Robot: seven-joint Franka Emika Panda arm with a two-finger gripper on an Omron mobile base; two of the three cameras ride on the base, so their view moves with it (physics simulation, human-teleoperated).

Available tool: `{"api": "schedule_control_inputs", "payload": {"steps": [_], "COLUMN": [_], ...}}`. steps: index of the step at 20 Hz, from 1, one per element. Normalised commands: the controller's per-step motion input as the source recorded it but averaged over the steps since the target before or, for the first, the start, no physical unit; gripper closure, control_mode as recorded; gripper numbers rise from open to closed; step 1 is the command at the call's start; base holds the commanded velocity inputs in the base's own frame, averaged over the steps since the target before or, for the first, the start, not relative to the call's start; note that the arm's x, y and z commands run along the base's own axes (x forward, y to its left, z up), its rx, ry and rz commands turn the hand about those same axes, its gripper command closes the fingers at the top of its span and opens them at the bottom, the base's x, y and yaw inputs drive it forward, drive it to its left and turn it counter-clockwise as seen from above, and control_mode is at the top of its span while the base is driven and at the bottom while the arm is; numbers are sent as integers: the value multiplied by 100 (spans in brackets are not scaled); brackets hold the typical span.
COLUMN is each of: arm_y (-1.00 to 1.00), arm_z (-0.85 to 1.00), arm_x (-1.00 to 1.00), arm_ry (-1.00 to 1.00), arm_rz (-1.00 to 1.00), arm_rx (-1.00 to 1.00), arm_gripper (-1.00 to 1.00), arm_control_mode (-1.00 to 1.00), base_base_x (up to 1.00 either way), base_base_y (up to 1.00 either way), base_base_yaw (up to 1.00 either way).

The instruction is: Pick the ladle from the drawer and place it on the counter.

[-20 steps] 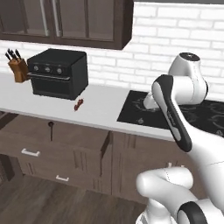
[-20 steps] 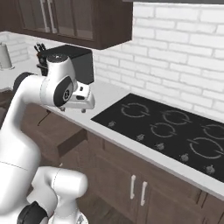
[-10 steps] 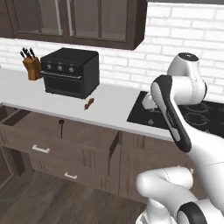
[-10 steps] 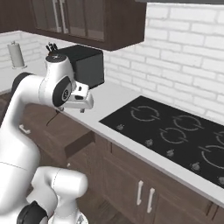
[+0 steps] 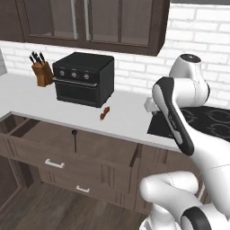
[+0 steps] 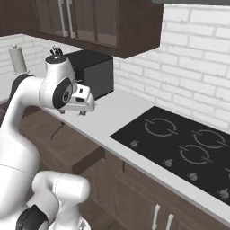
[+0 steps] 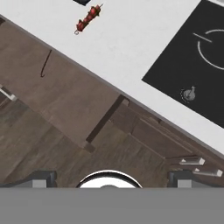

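Observation:
The ladle (image 5: 74, 139) is a thin dark stick lying in the open drawer (image 5: 54, 148), bowl end towards the counter. It also shows as a slim dark line (image 7: 45, 64) on the drawer floor (image 7: 61, 100) and beside the arm (image 6: 56, 132). The light counter (image 5: 126, 114) runs above the drawer. My gripper (image 7: 111, 179) hangs high over the counter's front edge, right of the drawer, open with nothing between its widely spaced fingertips (image 7: 41, 178). My hand (image 5: 152, 106) is well right of the ladle.
A short reddish-brown item (image 5: 105, 113) lies on the counter before a black toaster oven (image 5: 83, 78). A knife block (image 5: 42, 72) stands at the far left, a paper towel roll (image 6: 18, 60) beyond. The black stovetop (image 6: 179, 143) lies to the right.
The whole scene has slid right in the left base view, so the base has turned to the left. The arm's pose and the ladle in the drawer are unchanged.

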Motion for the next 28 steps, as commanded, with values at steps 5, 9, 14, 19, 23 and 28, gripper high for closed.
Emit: {"api": "schedule_control_inputs", "payload": {"steps": [5, 9, 14, 19, 23, 28], "arm_y": [0, 42, 100, 100, 100, 88], "arm_z": [0, -5, -49, -76, -69, -73], "arm_x": [-3, -21, 1, 13, 46, 24], "arm_ry": [0, -2, 2, 10, 17, 20], "arm_rz": [0, 11, 18, 22, 27, 27], "arm_rx": [0, -6, -15, -12, -1, -5], "arm_gripper": [-100, -100, -100, -100, -100, -100], "arm_control_mode": [-100, -100, -100, -100, -100, -100], "base_base_x": [0, 0, 0, 0, 0, 0], "base_base_y": [0, 0, 0, 0, 0, 0], "base_base_yaw": [0, 0, 0, 0, 0, 0]}}
